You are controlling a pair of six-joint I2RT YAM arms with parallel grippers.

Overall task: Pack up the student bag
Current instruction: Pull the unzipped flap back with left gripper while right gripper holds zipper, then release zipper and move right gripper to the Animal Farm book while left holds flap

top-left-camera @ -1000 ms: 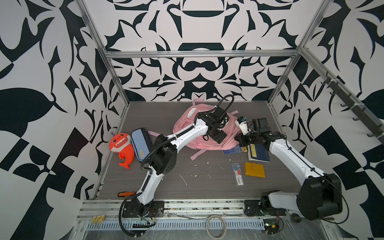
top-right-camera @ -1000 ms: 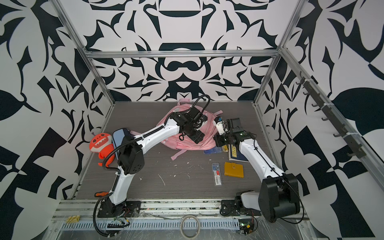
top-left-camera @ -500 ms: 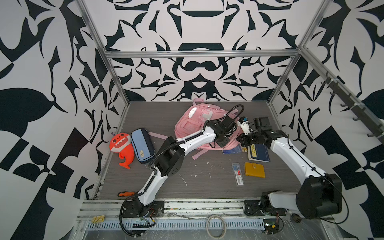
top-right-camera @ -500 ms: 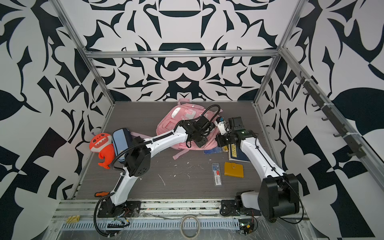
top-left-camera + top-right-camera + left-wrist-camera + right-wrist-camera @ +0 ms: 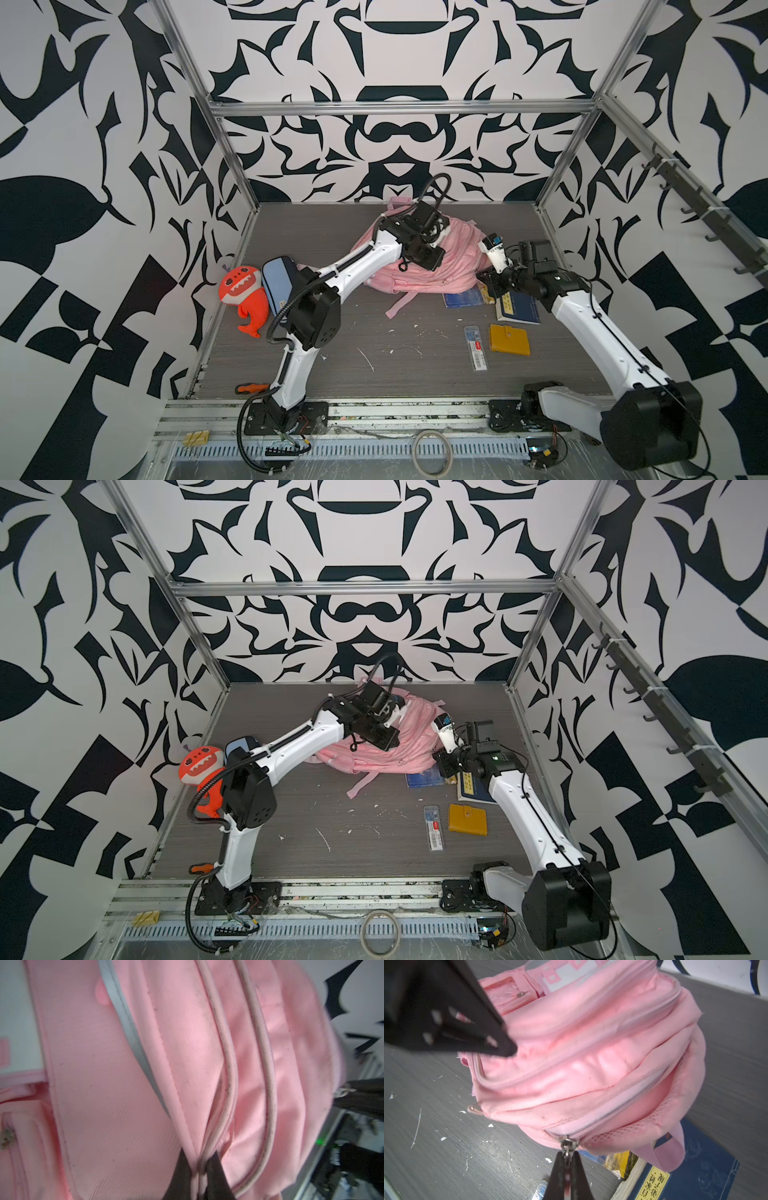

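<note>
left arm point(image 5: 361, 264), right arm point(image 5: 598, 332): white shells, black blocky joints. black ribbed cable point(image 5: 286, 300) loops off the left elbow. left claw point(image 5: 198, 1169), right claw point(image 5: 568, 1167): black tapered wedges. black base plates point(image 5: 316, 415) bolted down.

Two dark fingers point(image 5: 216, 1180) pinch a piped seam fold of the student bag point(image 5: 108, 1084).

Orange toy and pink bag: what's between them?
The blue pencil case, beside the orange toy; the left arm crosses the rest up to the student bag. Both top views show it.
</note>
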